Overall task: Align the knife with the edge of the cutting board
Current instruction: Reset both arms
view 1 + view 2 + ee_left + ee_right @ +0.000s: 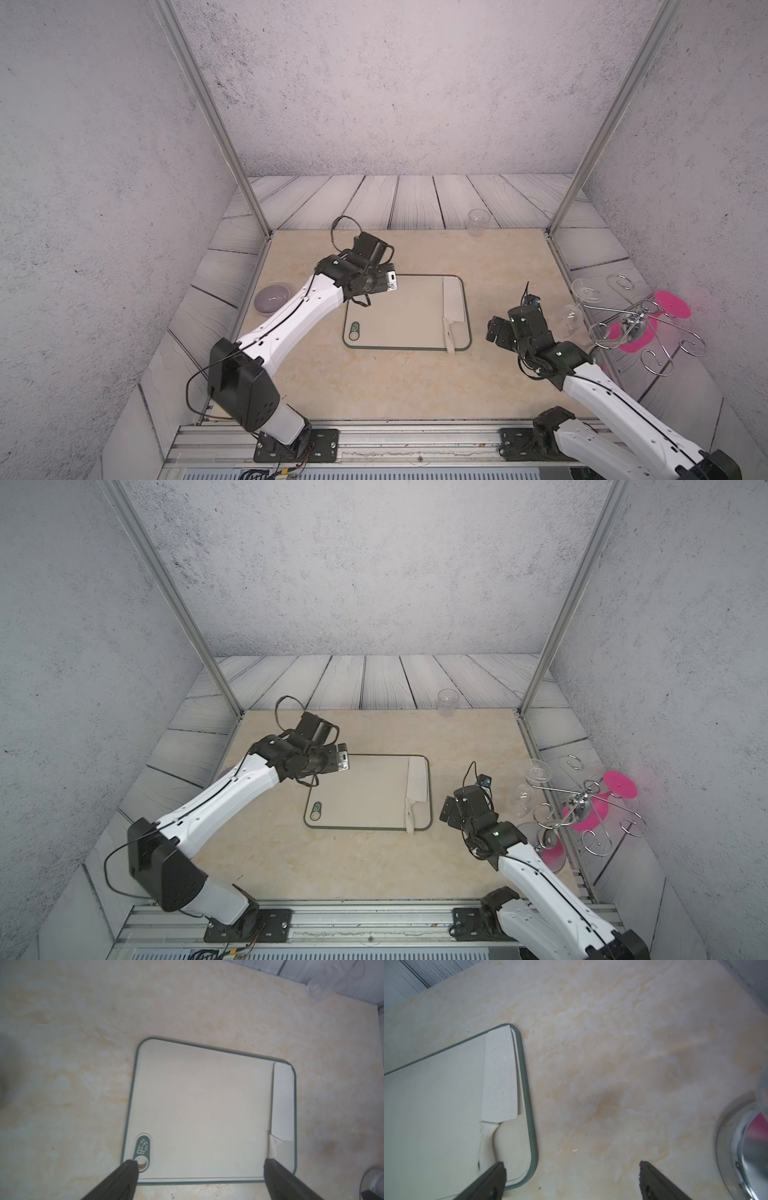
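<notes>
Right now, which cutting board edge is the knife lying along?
The cutting board's edge nearest the right gripper, farthest from the oval tab; the knife lies just inside it.

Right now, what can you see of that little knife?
The knife is a small cleaver: broad rectangular whitish blade with fine dark speckles, short cream handle. It lies flat on the cutting board, parallel to its right edge, blade pointing away, handle tip at the near rim. Only the board touches it.

Top views: stereo pair, high, front, looking down, far; whole bench (374,382). L wrist cam: near, down onto cutting board (197,1115). R wrist cam: near; shares board's knife (500,1076) side.
</notes>
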